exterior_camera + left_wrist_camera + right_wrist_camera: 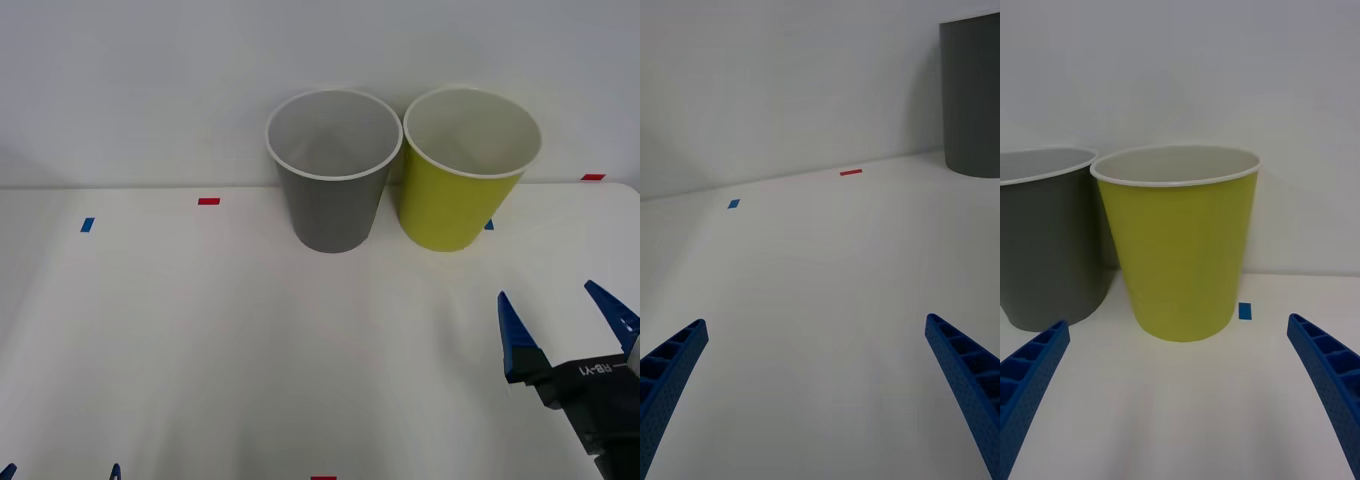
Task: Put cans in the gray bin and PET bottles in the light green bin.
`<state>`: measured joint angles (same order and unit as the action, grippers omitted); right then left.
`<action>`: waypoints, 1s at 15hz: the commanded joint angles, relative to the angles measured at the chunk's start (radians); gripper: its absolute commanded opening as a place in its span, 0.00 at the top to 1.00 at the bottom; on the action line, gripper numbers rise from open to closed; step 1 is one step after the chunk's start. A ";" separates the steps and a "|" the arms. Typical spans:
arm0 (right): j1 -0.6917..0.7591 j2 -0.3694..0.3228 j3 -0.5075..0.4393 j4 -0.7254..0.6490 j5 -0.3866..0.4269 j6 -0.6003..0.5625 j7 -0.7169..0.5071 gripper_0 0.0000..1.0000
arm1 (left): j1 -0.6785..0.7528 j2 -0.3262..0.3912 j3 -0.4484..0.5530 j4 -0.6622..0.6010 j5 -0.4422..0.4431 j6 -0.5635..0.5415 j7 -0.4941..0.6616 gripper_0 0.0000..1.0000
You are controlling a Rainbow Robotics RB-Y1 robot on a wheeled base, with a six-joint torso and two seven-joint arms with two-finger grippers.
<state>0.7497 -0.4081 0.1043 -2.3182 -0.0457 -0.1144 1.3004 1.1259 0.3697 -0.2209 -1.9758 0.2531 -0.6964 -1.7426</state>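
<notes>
Bins standing upper centre of table [180, 330], touching: gray bin [333, 175] left, light green bin [468, 172] right | right gripper [568, 315] moving at lower right, wide open, empty | left gripper [60, 470] waiting bottom left, wide open, empty | can location: cannot tell | next: locating something to sort.

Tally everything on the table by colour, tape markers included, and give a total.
Gray: 1, the gray bin
Yellow-green: 1, the light green bin
Red: 3 tape markers
Blue: 2 tape markers
Total: 7
Both tools hang open and hold nothing: right tool, left tool.
</notes>
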 commanded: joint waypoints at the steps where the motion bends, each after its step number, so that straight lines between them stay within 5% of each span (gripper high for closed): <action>1: 0.026 -0.028 -0.003 0.128 0.003 -0.177 0.027 0.00 | 0.000 0.000 0.000 0.000 0.000 0.000 0.000 0.00; 5: 0.065 -0.038 0.015 0.257 -0.051 -0.352 0.165 0.00 | 0.000 0.000 0.000 0.000 0.000 0.000 0.000 0.00; 11: 0.207 -0.120 0.106 0.289 -0.189 -0.439 0.142 0.00 | 0.000 0.000 0.000 0.000 0.000 0.000 0.000 0.00; 15: 0.253 -0.141 0.133 0.290 -0.184 -0.439 0.056 0.00 | 0.000 0.000 0.000 0.000 0.000 0.000 0.000 0.00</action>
<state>0.9924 -0.5374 0.2232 -2.0290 -0.2344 -0.5545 1.3999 1.1259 0.3697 -0.2209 -1.9758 0.2531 -0.6964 -1.7426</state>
